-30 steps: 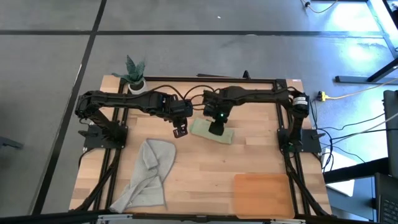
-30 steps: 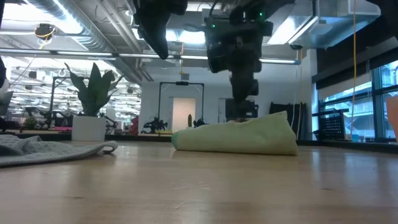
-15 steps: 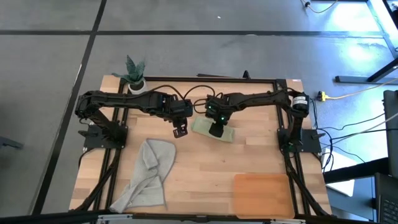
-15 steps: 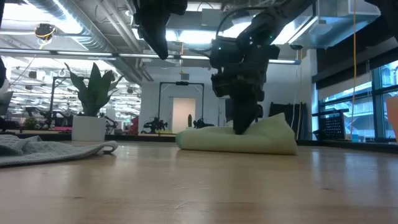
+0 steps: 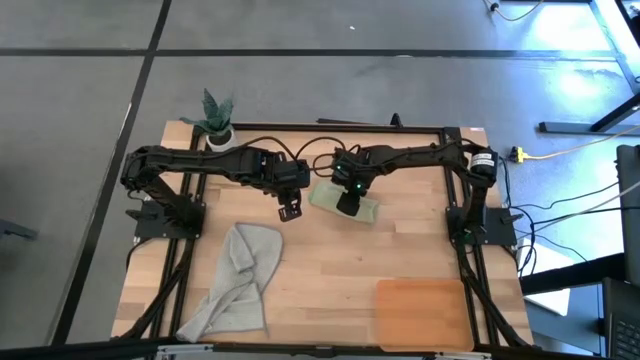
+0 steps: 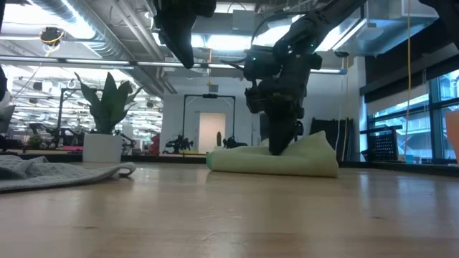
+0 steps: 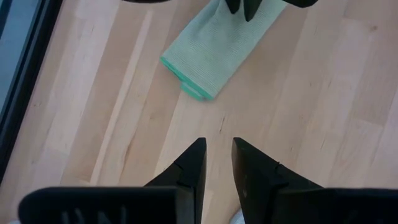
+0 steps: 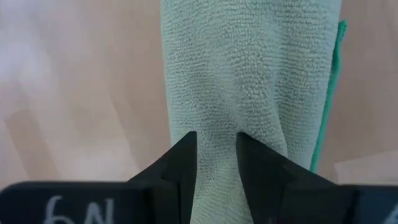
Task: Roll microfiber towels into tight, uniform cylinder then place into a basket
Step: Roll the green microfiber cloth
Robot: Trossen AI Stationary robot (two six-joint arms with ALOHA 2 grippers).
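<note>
The sage green towel (image 5: 322,197), rolled into a flattish bundle, lies on the tabletop toward the far middle; it also shows in the low view (image 6: 312,161) and the left wrist view (image 7: 205,62). My right gripper (image 5: 347,207) stands on its middle, part open on the cloth. My left gripper (image 5: 290,212) hangs above the bare wood just left of the bundle, slightly open with nothing between its fingers (image 7: 217,155). The grey towel (image 5: 240,280) lies crumpled at the near left. The basket (image 5: 420,312) sits at the near right. My right gripper presses on top of the green towel's middle with its two fingers (image 8: 183,158) parted. The fingers come steeply from above, slanting a little (image 6: 282,143). The bundle lies flat on the table, dented where the fingers sink in.
A small white plant pot (image 5: 218,135) stands at the far left corner. Black frame rails run along the left and right table edges. Bare wood lies between the green towel and the basket.
My right gripper has come down onto the green towel and tipped, its fingers sinking into the cloth. The bundle's left end has drawn in a little toward the gripper. My left gripper has kept still.
</note>
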